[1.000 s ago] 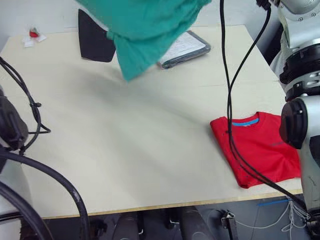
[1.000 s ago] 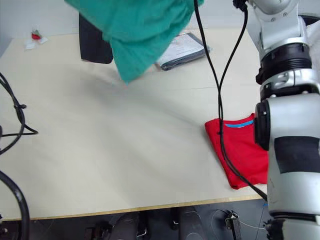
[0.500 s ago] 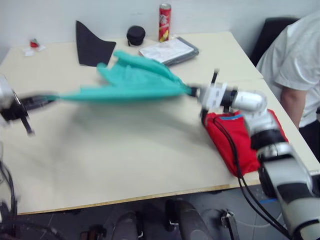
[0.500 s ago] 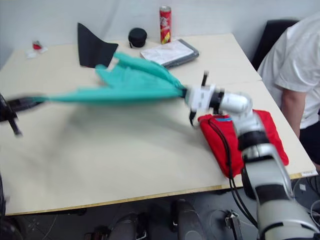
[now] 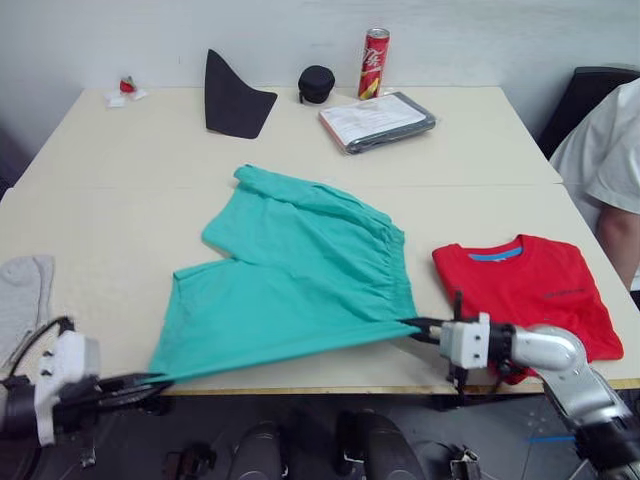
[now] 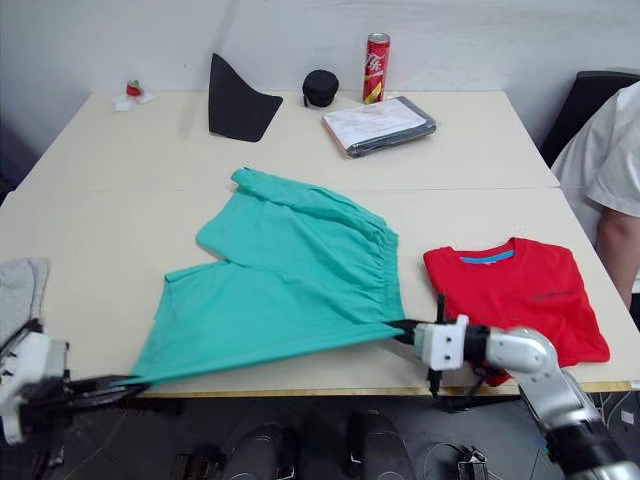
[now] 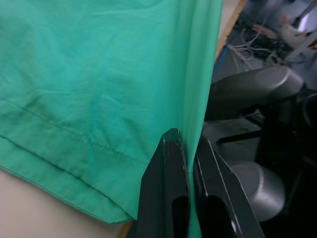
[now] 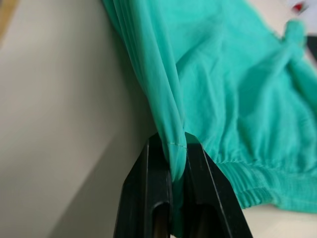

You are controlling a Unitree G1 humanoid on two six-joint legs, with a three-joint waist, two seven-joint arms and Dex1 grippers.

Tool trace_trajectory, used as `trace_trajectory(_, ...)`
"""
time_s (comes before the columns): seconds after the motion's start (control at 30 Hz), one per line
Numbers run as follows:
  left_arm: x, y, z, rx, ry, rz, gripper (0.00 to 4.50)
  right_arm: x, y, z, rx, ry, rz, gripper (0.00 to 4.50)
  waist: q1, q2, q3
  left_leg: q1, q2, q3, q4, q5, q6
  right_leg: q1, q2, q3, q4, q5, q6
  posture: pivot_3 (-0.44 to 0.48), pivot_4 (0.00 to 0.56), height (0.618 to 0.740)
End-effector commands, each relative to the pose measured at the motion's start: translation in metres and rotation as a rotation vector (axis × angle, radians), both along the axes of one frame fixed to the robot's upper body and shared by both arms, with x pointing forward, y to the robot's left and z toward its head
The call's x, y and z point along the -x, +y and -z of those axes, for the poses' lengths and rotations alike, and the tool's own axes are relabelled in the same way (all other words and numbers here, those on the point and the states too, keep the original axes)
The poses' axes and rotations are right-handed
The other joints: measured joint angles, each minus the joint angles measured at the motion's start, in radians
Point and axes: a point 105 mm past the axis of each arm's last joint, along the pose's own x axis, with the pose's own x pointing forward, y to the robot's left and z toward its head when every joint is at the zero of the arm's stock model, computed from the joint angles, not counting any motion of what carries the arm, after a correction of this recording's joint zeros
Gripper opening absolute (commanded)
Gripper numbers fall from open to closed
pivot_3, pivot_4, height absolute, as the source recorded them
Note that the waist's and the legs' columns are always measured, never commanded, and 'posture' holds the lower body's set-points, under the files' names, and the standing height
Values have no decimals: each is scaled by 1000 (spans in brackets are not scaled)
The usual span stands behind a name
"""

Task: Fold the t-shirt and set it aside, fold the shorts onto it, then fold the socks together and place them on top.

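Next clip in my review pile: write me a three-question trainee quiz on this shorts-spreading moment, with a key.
1. True or false: the t-shirt lies folded on the robot's right.
2. Which claw grips the shorts? A. left only B. right only C. both
3. Fill in: the red can stands beside the black ____.

Key: 1 true. 2 C: left claw and right claw each pinch an edge. 3 round pouch.

- Left gripper [image 7: 184, 148] sits low at the near left table edge, its two black fingers pinched together on the hem corner of the shorts [image 5: 300, 270]
- Right gripper [image 8: 177, 148] reaches in from the near right edge, forearm angled inward, fingers clamped on the waistband corner
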Motion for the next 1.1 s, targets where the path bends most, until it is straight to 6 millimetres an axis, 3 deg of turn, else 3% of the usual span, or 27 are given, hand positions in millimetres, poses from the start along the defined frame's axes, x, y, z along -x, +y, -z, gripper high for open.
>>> trace_trajectory(0.03,3,7,-1,-34,33,5,24,1,-19,-16,-24,-4,62,0,0,0,0,1,0,0,-1,1,-2,0,1,0,0,-1,0,0,150,740)
trace_trajectory(0.2,-10,11,-5,-8,12,14,24,9,-15,-22,-74,39,60,0,-2,0,0,1,1,0,-2,0,-1,0,1,0,-1,-1,0,0,150,740)
trace_trajectory(0.4,-64,16,-49,35,-128,92,24,1,-9,-50,-257,112,155,0,13,-1,-1,2,1,0,-2,-1,2,1,1,0,-1,0,0,0,150,740)
trace_trajectory(0.53,-143,3,-109,45,-387,126,24,-13,-14,-63,-388,139,282,0,30,-4,-2,2,0,-1,-2,-1,1,2,1,-2,-1,0,0,0,150,740)
trace_trajectory(0.6,-172,-13,-132,50,-481,167,24,-21,-21,-71,-433,118,356,0,32,-4,-2,-3,-1,-2,-1,4,-3,0,2,-4,-1,1,0,0,150,740)
trace_trajectory(0.73,-224,-45,-158,-12,-630,186,24,-35,-27,-79,-491,98,451,0,25,-5,-3,-4,-2,1,4,4,-2,0,1,-5,-2,2,2,0,150,740)
trace_trajectory(0.83,-266,-75,-181,-46,-753,51,24,-57,-35,-79,-514,73,595,0,13,-8,-1,-4,-1,4,3,3,0,-1,1,-3,-2,2,3,0,150,740)
trace_trajectory(0.97,-289,-95,-170,-116,-754,-30,24,-78,-39,-72,-534,102,703,0,-6,-7,-1,-5,-1,7,2,3,0,-5,1,0,-2,2,4,0,150,740)
trace_trajectory(1.1,-308,-97,-146,-203,-732,-168,24,-97,-36,-69,-531,93,746,0,-23,-7,-1,-6,-1,10,-1,5,-2,-11,1,3,2,2,3,0,150,740)
